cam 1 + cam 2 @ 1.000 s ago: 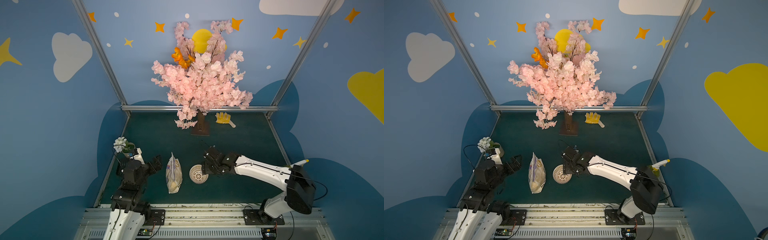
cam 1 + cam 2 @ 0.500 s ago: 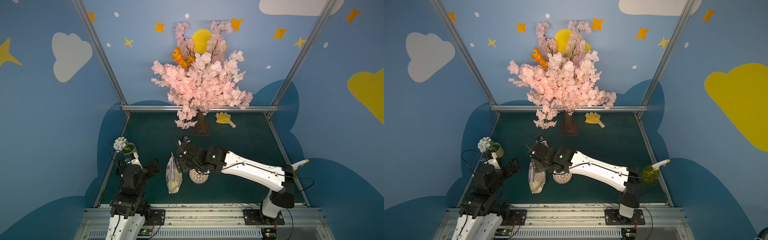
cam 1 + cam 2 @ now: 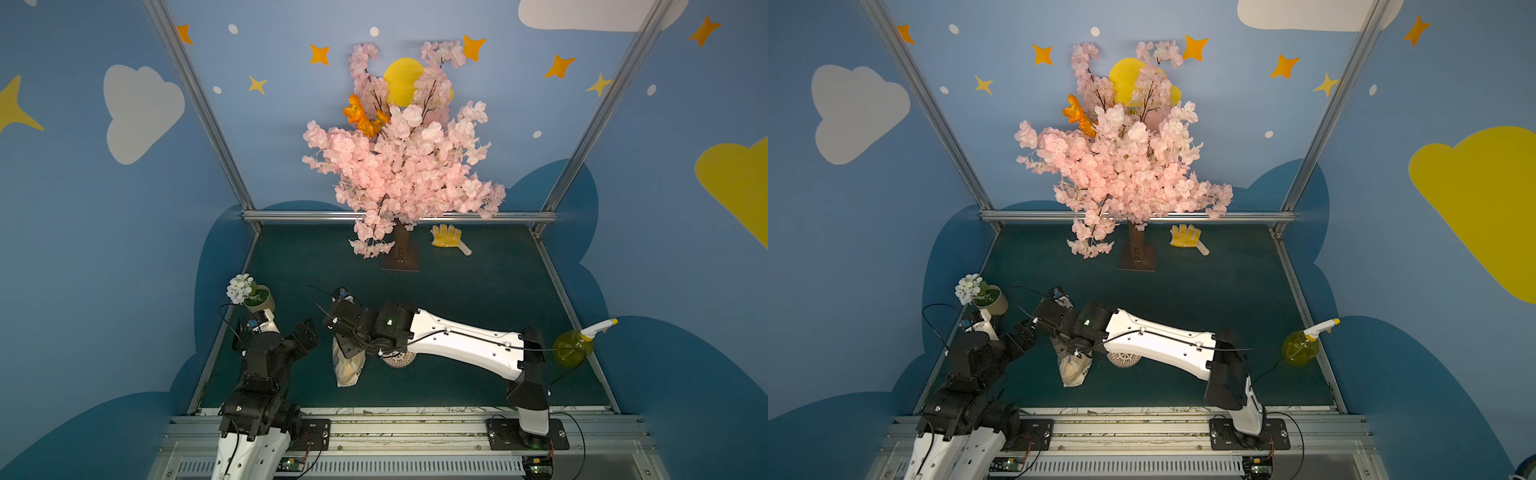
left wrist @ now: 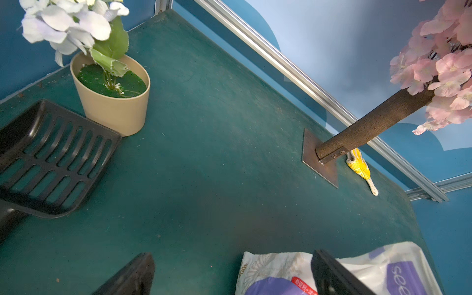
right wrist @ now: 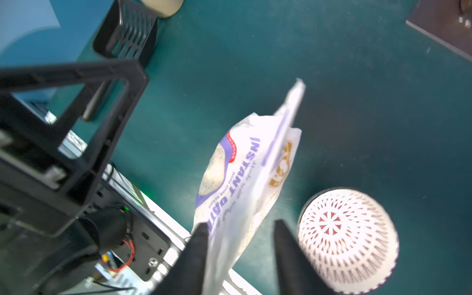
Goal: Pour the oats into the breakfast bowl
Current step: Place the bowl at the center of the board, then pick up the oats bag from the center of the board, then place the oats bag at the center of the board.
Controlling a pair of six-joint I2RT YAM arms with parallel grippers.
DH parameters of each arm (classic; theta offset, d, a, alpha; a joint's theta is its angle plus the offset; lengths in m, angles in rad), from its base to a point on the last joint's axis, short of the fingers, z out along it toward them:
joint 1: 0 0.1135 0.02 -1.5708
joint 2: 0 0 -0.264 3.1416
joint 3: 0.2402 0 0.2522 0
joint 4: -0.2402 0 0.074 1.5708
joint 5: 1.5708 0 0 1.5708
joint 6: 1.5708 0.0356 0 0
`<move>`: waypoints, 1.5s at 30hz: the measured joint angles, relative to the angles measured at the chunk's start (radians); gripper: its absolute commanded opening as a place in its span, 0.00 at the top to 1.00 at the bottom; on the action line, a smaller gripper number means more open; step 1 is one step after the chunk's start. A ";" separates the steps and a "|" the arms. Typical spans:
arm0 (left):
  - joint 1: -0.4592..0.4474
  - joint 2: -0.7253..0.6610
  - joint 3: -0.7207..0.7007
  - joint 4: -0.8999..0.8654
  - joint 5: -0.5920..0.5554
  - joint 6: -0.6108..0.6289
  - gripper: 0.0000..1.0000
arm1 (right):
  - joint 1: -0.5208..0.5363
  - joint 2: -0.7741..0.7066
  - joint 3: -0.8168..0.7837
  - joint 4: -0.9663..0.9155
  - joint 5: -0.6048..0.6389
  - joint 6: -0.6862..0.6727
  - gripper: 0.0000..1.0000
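Around the oats (image 5: 237, 178) now, the right gripper (image 5: 240, 224)

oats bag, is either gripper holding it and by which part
Cannot tell: the right gripper straddles the oats bag partway along, grip unclear. The left gripper is open, empty.

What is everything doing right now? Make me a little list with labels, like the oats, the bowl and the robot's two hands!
oats bag: on the green table, right beside the bowl
breakfast bowl: white, with lattice holes
right hand: straddles the bag; firm grip unclear
left hand: wide open, holding nothing, near the bag
also there: pink blossom tree, flower pot, yellow glove, spray bottle
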 measured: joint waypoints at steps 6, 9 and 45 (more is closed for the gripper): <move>0.000 0.000 0.008 -0.018 0.002 -0.002 0.00 | 0.000 0.059 0.082 -0.011 -0.029 -0.010 1.00; 0.000 0.000 0.043 -0.040 0.004 0.000 0.00 | 0.000 0.067 0.114 -0.037 -0.044 -0.029 1.00; -0.338 0.390 0.395 0.025 0.281 0.072 0.06 | -0.632 -0.803 -0.473 -0.089 0.182 -0.277 1.00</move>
